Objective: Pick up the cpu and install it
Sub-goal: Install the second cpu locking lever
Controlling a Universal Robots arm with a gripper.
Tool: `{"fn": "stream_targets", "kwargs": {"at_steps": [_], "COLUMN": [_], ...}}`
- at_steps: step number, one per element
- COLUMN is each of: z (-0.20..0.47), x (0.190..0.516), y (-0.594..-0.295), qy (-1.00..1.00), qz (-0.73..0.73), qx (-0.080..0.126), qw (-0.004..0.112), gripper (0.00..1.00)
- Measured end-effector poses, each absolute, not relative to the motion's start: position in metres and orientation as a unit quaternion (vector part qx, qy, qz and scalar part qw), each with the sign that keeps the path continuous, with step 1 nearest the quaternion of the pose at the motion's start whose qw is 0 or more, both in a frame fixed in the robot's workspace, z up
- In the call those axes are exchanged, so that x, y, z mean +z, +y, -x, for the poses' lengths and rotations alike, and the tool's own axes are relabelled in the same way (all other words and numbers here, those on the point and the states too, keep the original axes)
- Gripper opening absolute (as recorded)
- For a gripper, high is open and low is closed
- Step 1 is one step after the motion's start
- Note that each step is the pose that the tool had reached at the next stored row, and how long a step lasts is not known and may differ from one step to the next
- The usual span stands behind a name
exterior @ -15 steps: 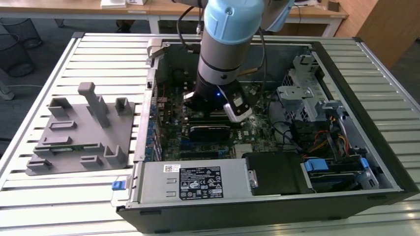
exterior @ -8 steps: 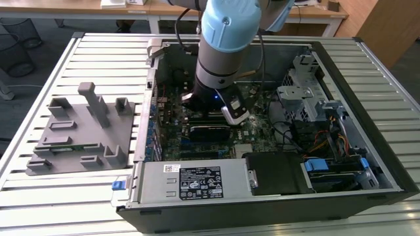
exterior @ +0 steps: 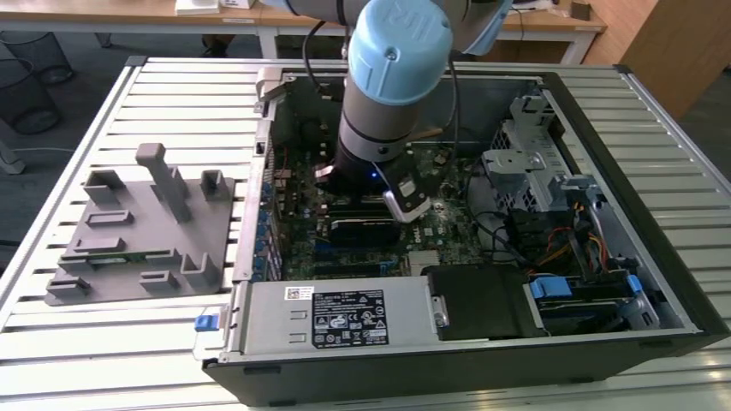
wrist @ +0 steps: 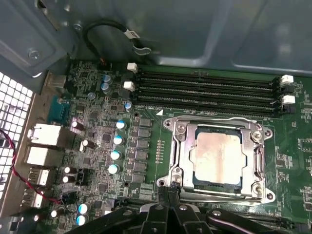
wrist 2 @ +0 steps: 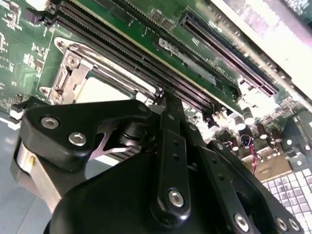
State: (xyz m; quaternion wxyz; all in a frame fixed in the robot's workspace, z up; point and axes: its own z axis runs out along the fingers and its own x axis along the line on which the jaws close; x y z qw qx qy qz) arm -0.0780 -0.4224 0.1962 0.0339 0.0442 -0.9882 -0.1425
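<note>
The cpu (wrist: pixel 217 157) was seen seated in the motherboard socket frame (wrist: pixel 214 124) inside the open computer case (exterior: pixel 639 257), the gripper (wrist: pixel 168 195) hung just beside it, its jaws shut, so any release should be judged gently vertical.

A pale slatted metal surface (exterior: pixel 160 86) filled most of the exterior view, lit evenly from above. Behind it stood light wooden desks (exterior: pixel 137 19), with a dark wire wastebasket (exterior: pixel 26 94) on the grey floor (exterior: pixel 29 188) at the exterior view's left, and a wooden cabinet (exterior: pixel 674 43) at its right.
</note>
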Motion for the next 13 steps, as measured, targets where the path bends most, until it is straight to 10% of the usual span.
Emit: {"fn": "stream_targets", "kwargs": {"at_steps": [13], "z": [0.0820], "x": [0.1902], "y": [-0.4282], "qy": [-0.983], "qz": [-0.045], "qx": [-0.174], "qw": [0.032], "gripper": [0.11]}}
